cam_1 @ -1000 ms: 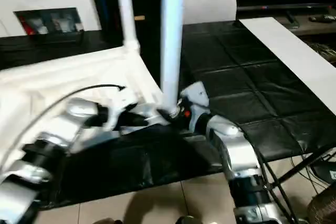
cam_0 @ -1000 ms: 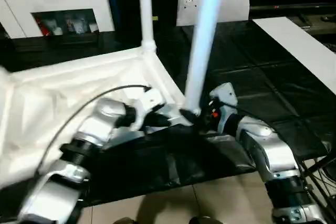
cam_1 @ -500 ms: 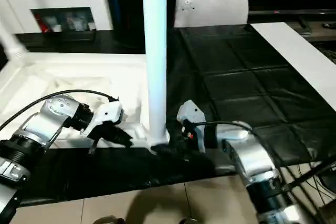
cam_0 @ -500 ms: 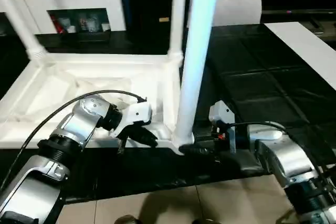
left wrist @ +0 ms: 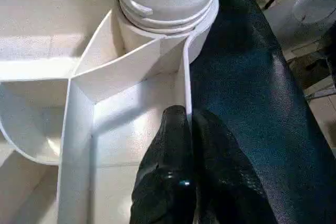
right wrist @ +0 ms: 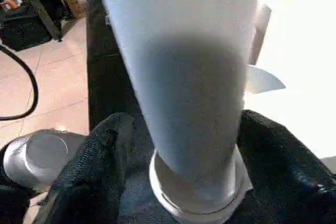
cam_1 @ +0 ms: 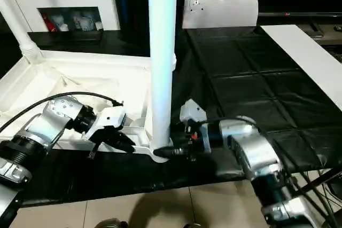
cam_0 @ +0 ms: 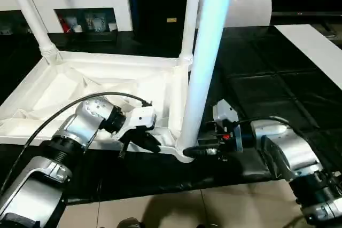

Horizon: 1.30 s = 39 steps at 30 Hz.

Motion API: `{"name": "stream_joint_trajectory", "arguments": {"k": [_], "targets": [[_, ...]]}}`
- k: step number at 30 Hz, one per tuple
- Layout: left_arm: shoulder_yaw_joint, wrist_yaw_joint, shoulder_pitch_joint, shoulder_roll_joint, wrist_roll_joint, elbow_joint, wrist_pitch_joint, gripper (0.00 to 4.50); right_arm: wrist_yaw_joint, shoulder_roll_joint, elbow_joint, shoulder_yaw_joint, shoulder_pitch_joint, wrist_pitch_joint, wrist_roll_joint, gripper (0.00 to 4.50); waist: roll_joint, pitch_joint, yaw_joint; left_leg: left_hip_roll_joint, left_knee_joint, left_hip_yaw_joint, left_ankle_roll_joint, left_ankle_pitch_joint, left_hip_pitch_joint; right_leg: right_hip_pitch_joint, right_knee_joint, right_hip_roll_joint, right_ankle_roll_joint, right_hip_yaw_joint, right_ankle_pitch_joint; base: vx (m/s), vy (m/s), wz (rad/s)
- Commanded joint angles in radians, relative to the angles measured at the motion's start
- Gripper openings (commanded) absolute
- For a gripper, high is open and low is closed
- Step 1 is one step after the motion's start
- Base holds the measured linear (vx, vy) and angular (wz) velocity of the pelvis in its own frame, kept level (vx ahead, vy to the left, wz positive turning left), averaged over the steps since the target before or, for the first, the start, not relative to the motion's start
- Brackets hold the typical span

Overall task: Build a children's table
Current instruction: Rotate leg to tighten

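The white tabletop (cam_0: 80, 86) lies upside down on the black mat, ribs up. Three white legs stand in its corner sockets: the near right leg (cam_0: 206, 62), the far right leg (cam_0: 189, 20) and the far left leg (cam_0: 32, 17). My left gripper (cam_0: 152, 143) is shut on the tabletop's thin rim wall (left wrist: 185, 85), just beside the near right socket. My right gripper (cam_0: 195, 151) comes in from the right at mat level and stands open. Its fingers (right wrist: 105, 150) straddle the base of the near leg (right wrist: 184, 77), close on both sides.
A white cabinet (cam_0: 80, 4) stands at the back left. A flat white sheet with a round mark (cam_1: 219, 6) leans at the back. A long white board (cam_0: 315, 46) lies on the mat's right. Tiled floor (cam_0: 214, 206) starts at the mat's front edge.
The tabletop has turned on the mat, while my view has barely shifted. My right gripper is still at the near leg's base. The left gripper stays pinched on the rim.
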Motion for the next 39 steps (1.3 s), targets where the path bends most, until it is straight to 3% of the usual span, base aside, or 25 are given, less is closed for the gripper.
{"name": "stream_joint_trajectory", "arguments": {"k": [1,10,15,18,20,22,24,26,28,29,31,32,34,36,37,39], "targets": [[-0.026,-0.031,0.002,-0.010,0.002,-0.014,-0.027,0.00,0.007,0.001,0.009,0.011,-0.010,-0.008,-0.002,2.99,-0.005,-0.071,-0.003,0.032,-0.064,0.000,0.027,-0.217,0.015,0.049,-0.057,-0.061,-0.202,0.041,-0.269,0.000,0.000,0.00],[0.000,0.011,0.014,-0.019,-0.012,-0.017,-0.001,0.00,0.009,0.026,0.003,0.010,-0.005,0.019,0.030,2.23,-0.004,-0.071,-0.001,0.032,-0.064,0.000,0.023,-0.229,0.016,0.048,-0.059,-0.061,-0.197,0.040,-0.292,0.000,0.000,0.00],[0.044,0.141,0.035,-0.080,-0.032,-0.051,0.142,0.00,-0.133,0.096,-0.039,-0.011,0.030,0.078,0.029,2.02,-0.006,-0.067,-0.002,0.033,-0.067,-0.001,0.010,-0.249,0.017,0.046,-0.062,-0.061,-0.188,0.042,-0.323,0.000,0.000,0.00],[0.081,0.260,0.035,-0.147,-0.044,-0.056,0.222,0.00,-0.299,0.178,-0.017,-0.030,0.022,0.103,-0.013,1.99,-0.002,-0.060,-0.016,0.024,-0.068,-0.008,-0.024,-0.330,0.022,0.037,-0.075,-0.061,-0.146,0.037,-0.475,0.000,0.000,0.00],[0.093,0.354,0.024,-0.190,-0.027,-0.033,0.243,0.00,-0.410,0.233,0.015,-0.032,0.008,0.119,-0.055,1.98,-0.005,-0.057,-0.026,0.022,-0.068,-0.012,-0.029,-0.352,0.020,0.035,-0.085,-0.062,-0.114,0.033,-0.544,0.000,0.000,0.00],[0.113,0.457,0.008,-0.234,-0.012,-0.009,0.268,0.00,-0.525,0.297,0.049,-0.050,-0.010,0.141,-0.079,1.97,-0.001,-0.052,-0.044,0.015,-0.066,-0.015,-0.034,-0.387,0.024,0.030,-0.099,-0.061,-0.081,0.026,-0.624,0.000,0.000,0.00],[0.127,0.500,0.005,-0.254,-0.007,-0.010,0.289,0.00,-0.576,0.324,0.058,-0.061,-0.017,0.155,-0.085,1.96,-0.008,-0.052,-0.061,0.005,-0.059,-0.020,-0.024,-0.412,0.028,0.028,-0.116,-0.061,-0.038,0.014,-0.700,0.000,0.000,0.00],[0.175,0.650,-0.015,-0.319,0.002,-0.007,0.354,0.00,-0.738,0.415,0.103,-0.100,-0.052,0.185,-0.105,1.96,-0.005,-0.053,-0.073,0.006,-0.060,-0.022,-0.018,-0.412,0.024,0.028,-0.118,-0.061,-0.036,0.010,-0.692,0.000,0.000,0.00],[0.188,0.694,-0.021,-0.338,0.004,-0.005,0.371,0.00,-0.783,0.445,0.120,-0.114,-0.067,0.188,-0.108,1.96,-0.001,-0.056,-0.079,0.009,-0.065,-0.027,-0.016,-0.426,0.024,0.032,-0.117,-0.059,-0.040,0.002,-0.663,0.000,0.000,0.00],[0.204,0.774,-0.034,-0.362,0.015,-0.004,0.384,0.00,-0.885,0.495,0.157,-0.144,-0.100,0.192,-0.122,1.95,0.007,-0.057,-0.087,0.013,-0.071,-0.028,-0.016,-0.440,0.020,0.033,-0.114,-0.059,-0.053,0.003,-0.616,0.000,0.000,0.00],[0.208,0.789,-0.036,-0.369,0.017,-0.005,0.391,0.00,-0.907,0.506,0.169,-0.149,-0.111,0.192,-0.127,1.95,0.008,-0.059,-0.094,0.013,-0.073,-0.030,-0.017,-0.467,0.024,0.033,-0.115,-0.058,-0.065,-0.003,-0.577,0.000,0.000,0.00],[0.214,0.802,-0.038,-0.377,0.018,-0.008,0.400,0.00,-0.926,0.517,0.182,-0.153,-0.121,0.193,-0.134,1.95,0.011,-0.063,-0.094,0.016,-0.071,-0.028,-0.011,-0.460,0.028,0.030,-0.112,-0.062,-0.085,0.003,-0.532,0.000,0.000,0.00],[0.200,0.776,-0.031,-0.374,0.025,-0.022,0.399,0.00,-0.941,0.525,0.201,-0.154,-0.128,0.129,-0.153,1.95,0.009,-0.064,-0.094,0.018,-0.076,-0.026,-0.004,-0.427,0.015,0.039,-0.103,-0.064,-0.107,0.007,-0.464,0.000,0.000,0.00],[0.196,0.756,-0.022,-0.365,0.026,-0.033,0.391,0.00,-0.929,0.512,0.192,-0.147,-0.120,0.097,-0.167,1.95,0.007,-0.065,-0.092,0.018,-0.076,-0.020,0.003,-0.389,0.012,0.042,-0.095,-0.064,-0.134,0.015,-0.392,0.000,0.000,0.00],[0.196,0.753,-0.021,-0.364,0.026,-0.035,0.390,0.00,-0.927,0.510,0.190,-0.146,-0.119,0.093,-0.169,2.51,0.006,-0.066,-0.091,0.018,-0.074,-0.018,0.006,-0.380,0.013,0.042,-0.094,-0.065,-0.139,0.016,-0.382,0.000,0.000,0.00],[0.179,0.710,-0.004,-0.339,0.025,-0.051,0.357,0.00,-0.899,0.499,0.168,-0.164,-0.102,0.069,-0.149,2.67,0.007,-0.068,-0.086,0.017,-0.072,-0.014,0.022,-0.341,0.010,0.045,-0.092,-0.066,-0.151,0.018,-0.358,0.000,0.000,0.00]]}}
